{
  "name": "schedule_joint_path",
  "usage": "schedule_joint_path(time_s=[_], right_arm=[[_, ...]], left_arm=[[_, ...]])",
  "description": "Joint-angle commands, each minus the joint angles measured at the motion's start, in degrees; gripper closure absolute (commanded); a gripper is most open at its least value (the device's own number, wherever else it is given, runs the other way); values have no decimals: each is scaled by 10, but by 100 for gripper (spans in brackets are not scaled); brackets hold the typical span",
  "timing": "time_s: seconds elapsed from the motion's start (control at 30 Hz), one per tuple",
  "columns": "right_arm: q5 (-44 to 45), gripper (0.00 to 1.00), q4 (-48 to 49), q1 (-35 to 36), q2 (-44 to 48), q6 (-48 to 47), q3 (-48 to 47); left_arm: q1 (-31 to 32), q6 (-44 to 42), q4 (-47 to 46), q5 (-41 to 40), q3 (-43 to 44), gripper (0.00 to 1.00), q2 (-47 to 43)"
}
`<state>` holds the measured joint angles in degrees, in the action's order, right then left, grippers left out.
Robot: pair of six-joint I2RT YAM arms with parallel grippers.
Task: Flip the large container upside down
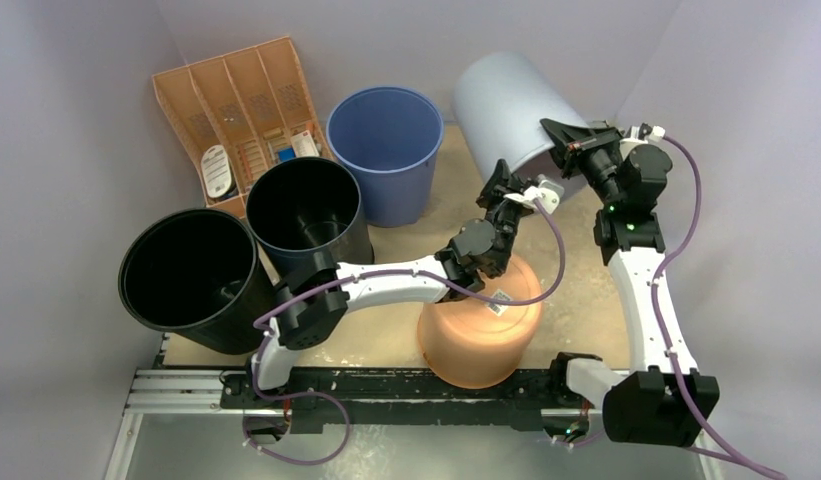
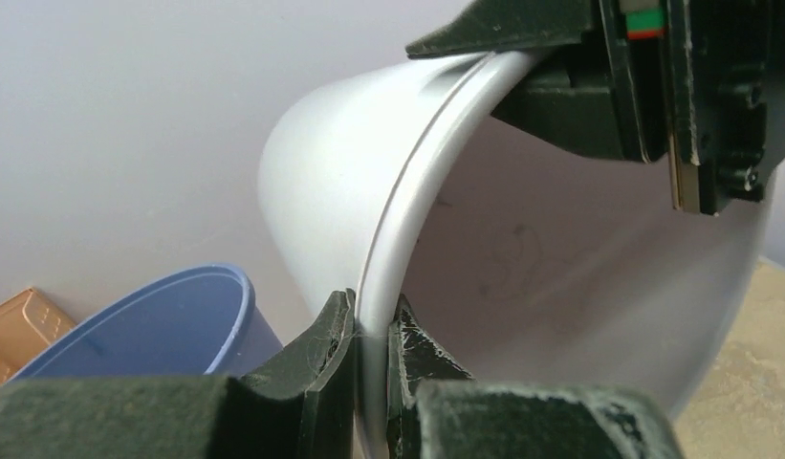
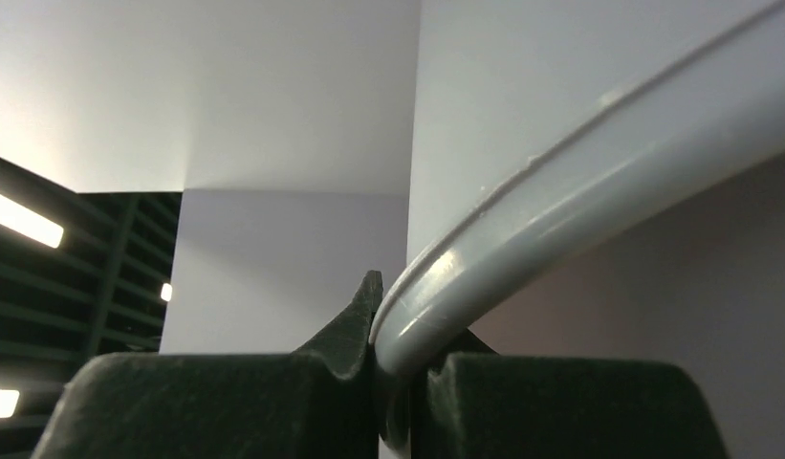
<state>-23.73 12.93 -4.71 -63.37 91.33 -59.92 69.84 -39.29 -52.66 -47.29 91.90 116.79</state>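
The large pale grey container is lifted and tipped at the back right, its base up and away, its mouth facing down toward the arms. My left gripper is shut on the near-left part of its rim, one finger outside and one inside. My right gripper is shut on the right part of the rim. In the left wrist view the right gripper shows at the top, clamped on the same rim, and the container's inside is empty.
A blue bucket stands just left of the container. Two black buckets stand at the left. An upside-down orange container sits under my left arm. An orange divided tray leans at the back left.
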Motion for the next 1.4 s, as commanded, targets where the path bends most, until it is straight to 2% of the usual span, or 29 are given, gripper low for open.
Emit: schedule_joint_path(time_s=[0.0, 0.03, 0.17, 0.23, 0.33, 0.43, 0.5, 0.63, 0.77, 0.8, 0.87, 0.97, 1.13, 1.37], right_arm=[[9, 100, 79, 11, 5, -26, -18], [18, 100, 83, 13, 6, -33, -17], [47, 100, 156, 25, 12, -64, 12], [53, 100, 204, 25, 11, -77, 28], [43, 100, 203, 25, 0, -95, 25], [31, 100, 278, 25, -27, -127, 29], [-23, 100, 412, 19, -65, -100, 57], [-77, 100, 578, 14, -172, -96, 75], [-126, 100, 997, 0, -344, 53, 94], [-127, 100, 1039, -9, -387, 83, 86], [-129, 100, 1044, -12, -429, 78, 96], [-107, 100, 1043, -17, -441, 48, 134], [-121, 100, 1043, -42, -459, 35, 144], [-114, 100, 1043, -49, -473, 19, 177]], left_arm=[[20, 65, -73, 51, 50, 100, -38], [20, 79, -70, 38, 50, 98, -42], [20, 135, -10, 14, 72, 52, -59], [20, 148, 11, 3, 80, 41, -66], [20, 177, 53, -16, 80, 40, -89], [19, 218, 127, -15, 83, 38, -123], [19, 235, 171, -25, 77, 38, -149], [-6, 322, 293, -51, 49, 36, -187], [-62, 475, 405, 7, 2, 35, -254], [-71, 496, 421, 14, -13, 35, -272], [-76, 515, 439, 4, -45, 34, -309], [-81, 540, 485, -10, -77, 33, -351], [-81, 597, 565, -2, -117, 32, -424], [-81, 629, 617, -40, -146, 31, -469]])
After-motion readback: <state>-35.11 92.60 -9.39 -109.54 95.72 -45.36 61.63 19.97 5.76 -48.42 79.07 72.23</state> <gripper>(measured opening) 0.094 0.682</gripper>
